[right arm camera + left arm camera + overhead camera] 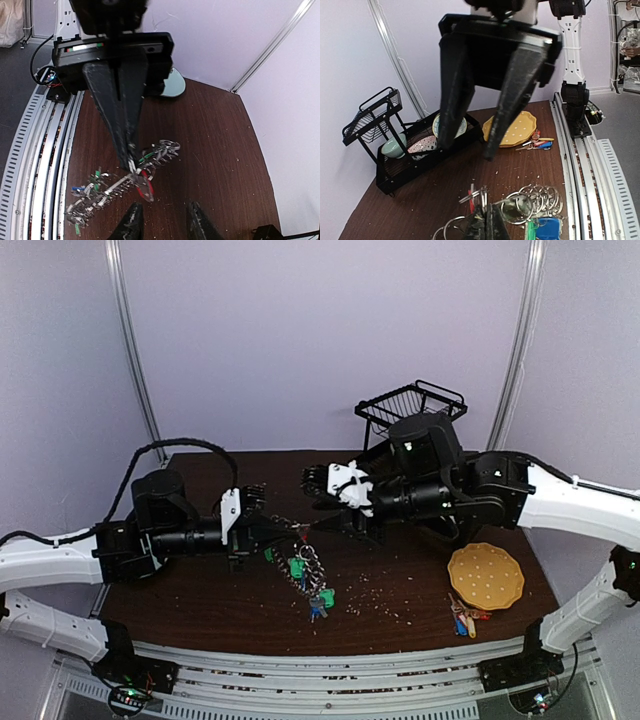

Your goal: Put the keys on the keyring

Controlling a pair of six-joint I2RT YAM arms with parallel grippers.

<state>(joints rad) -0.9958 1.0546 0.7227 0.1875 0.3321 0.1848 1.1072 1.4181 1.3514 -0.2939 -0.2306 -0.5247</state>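
Right wrist view shows the keyring (119, 185) strung out near the middle of the tabletop (215, 150), with its green and blue keys (95, 197) drooping toward the near rail. Your left tool (131, 162) is clenched on the keyring's wire. Your right tool (165, 220) stands released, jaws apart and holding nothing, just short of a red-tagged key (145, 186). Whether that key is already threaded cannot be told. My judgement: hold the left grip firm and level, bring the right tool squarely onto the red tag, and avoid snagging neighbouring loops.
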